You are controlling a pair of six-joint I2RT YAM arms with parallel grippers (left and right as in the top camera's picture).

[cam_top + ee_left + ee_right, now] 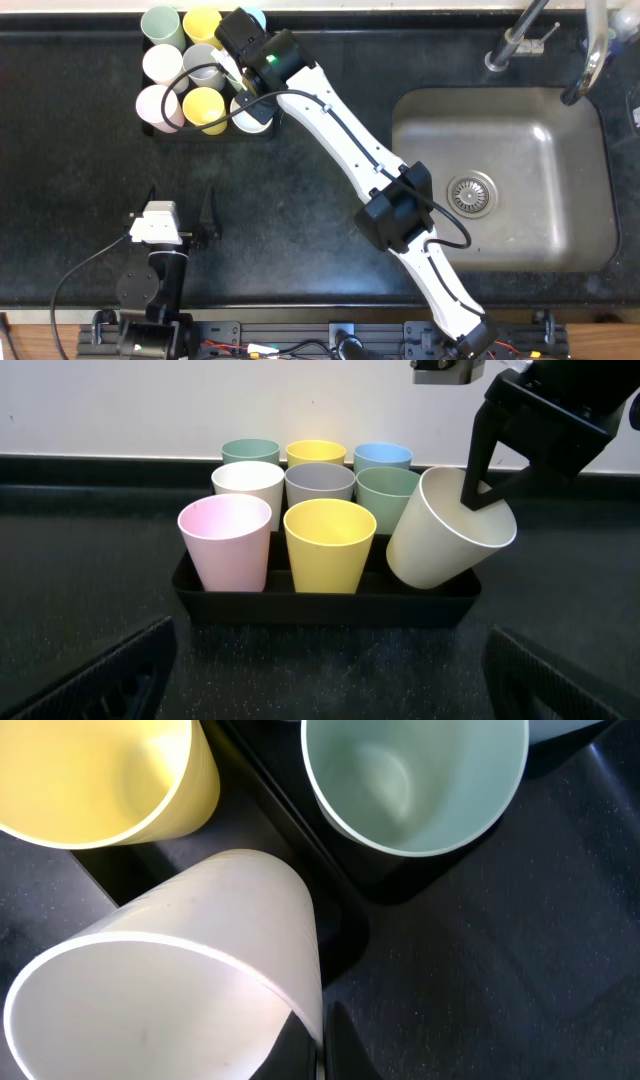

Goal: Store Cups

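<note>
gripping a white cup (445, 535) by its rim, the right hand (483, 490) holds it tilted at the 5 o'clock corner of a black tray (330, 605). the cup's base is down inside the tray wall and its mouth leans outward. one finger sits inside the rim and one outside. the tray stands at 11 o'clock on the dark table (80, 150) in the top view. eight more cups stand upright in it. a pink cup (228, 545) and a yellow cup (330, 545) share the white cup's row, and a pale green cup (415, 785) is just beside the tilted one. the left hand (182, 205) is raised at 8 o'clock, well apart from the tray, its fingers spread wide and grasping nothing. a steel sink (500, 180) lies at 3 o'clock.
</note>
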